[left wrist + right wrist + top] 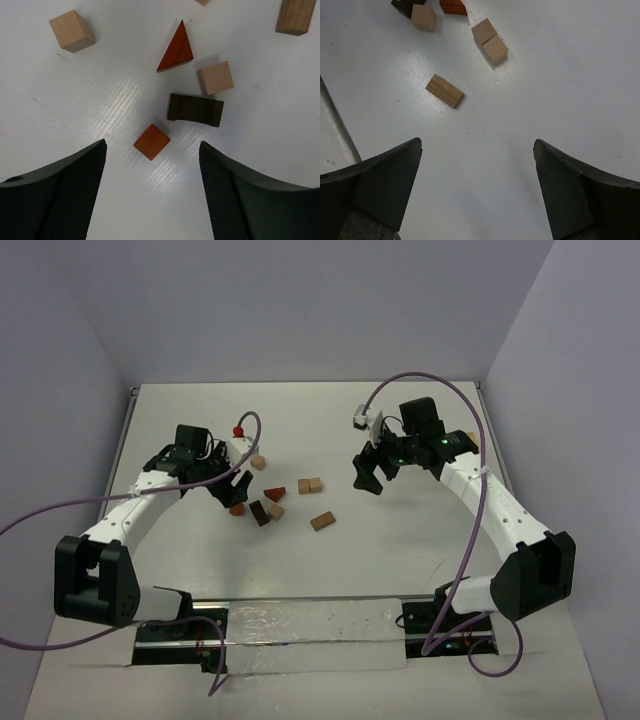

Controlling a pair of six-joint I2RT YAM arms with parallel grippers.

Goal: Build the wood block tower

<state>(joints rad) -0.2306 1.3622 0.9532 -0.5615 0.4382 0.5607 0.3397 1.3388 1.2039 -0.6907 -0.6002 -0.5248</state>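
Left jaws stand apart over the white surface (400,560), a reddish cube (151,142) lying between their tips and touching neither. Just beyond it, toward the right tip, sits a dark arch (195,109). A tan cube (215,78) and a red triangle (176,48) lie farther ahead, and a far cube (72,31) lies well off to the left. Right jaws, spread wide, hang over the surface with a tan bar (445,90) ahead to their left and a cube pair (490,41) touching side by side beyond it. Only the left wrist view shows the arch's curved cutout. Only the top view shows the left arm (140,508) and right arm (490,500) together. Every block lies on the surface, the tower not yet begun.
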